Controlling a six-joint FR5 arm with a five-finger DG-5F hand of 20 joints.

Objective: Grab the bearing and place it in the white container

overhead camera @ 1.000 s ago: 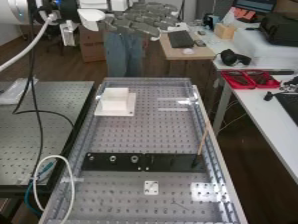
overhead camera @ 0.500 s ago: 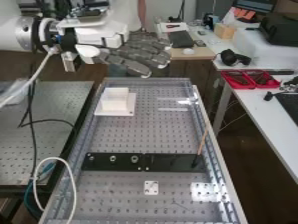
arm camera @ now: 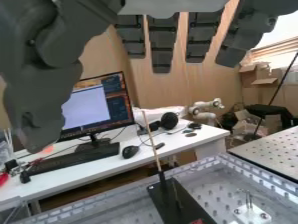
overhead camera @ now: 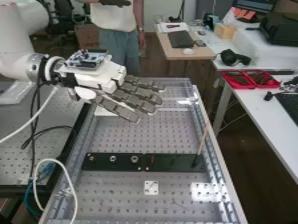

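The bearings [overhead camera: 134, 159] lie well nearer than the hand [overhead camera: 138, 104], its straight fingers spread, mostly hiding the white container [overhead camera: 102, 112].

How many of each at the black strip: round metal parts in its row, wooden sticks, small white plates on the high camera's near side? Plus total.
Round metal parts in the row: 3
Wooden stick: 1
Small white plate: 1
Total: 5

the hand [overhead camera: 138, 95] has come down, mostly covering the white container [overhead camera: 104, 111].
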